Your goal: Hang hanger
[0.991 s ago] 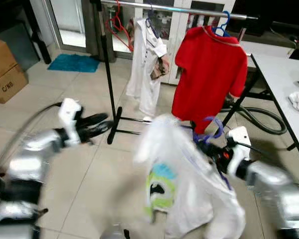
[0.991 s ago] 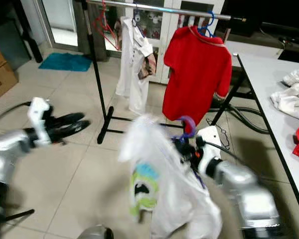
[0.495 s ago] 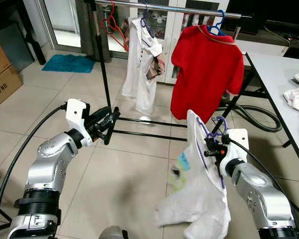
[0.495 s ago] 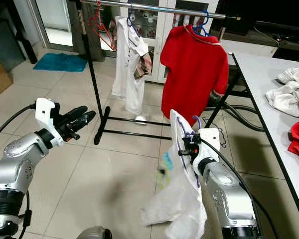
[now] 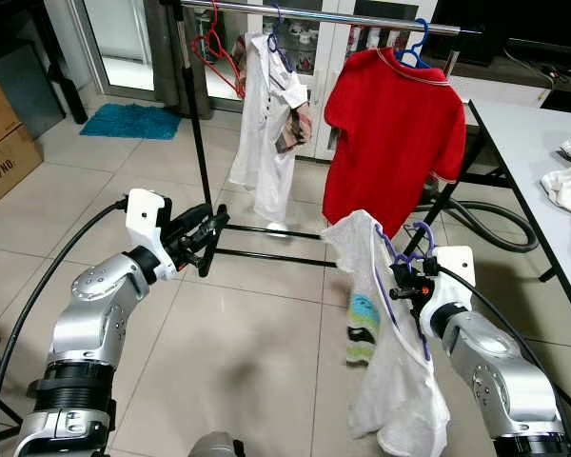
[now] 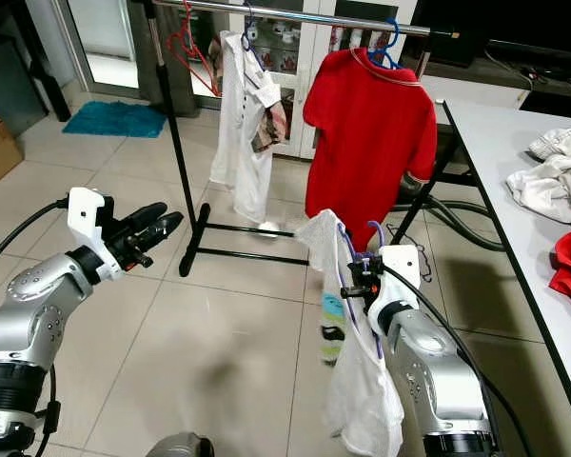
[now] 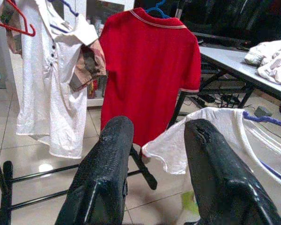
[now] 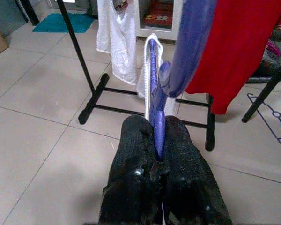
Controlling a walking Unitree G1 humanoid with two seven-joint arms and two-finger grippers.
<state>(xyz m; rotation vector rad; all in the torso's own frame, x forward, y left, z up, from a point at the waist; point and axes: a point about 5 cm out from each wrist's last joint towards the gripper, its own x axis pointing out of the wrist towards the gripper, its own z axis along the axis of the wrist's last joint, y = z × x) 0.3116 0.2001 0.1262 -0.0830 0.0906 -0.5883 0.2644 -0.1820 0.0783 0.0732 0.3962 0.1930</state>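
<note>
While right gripper point(image 8: 155, 140) clamps the purple hanger point(image 8: 152, 84) carrying a white shirt point(image 5: 395, 381), left gripper point(image 7: 154, 140) is spread, empty.

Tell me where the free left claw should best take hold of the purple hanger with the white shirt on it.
Probably the shirt-covered shoulder of the purple hanger, on the robot's left side. The right claw already pinches the hanger near its neck, and the hook must stay free for the rail. The left claw is open and level, so a sideways approach from the left suits it.
</note>
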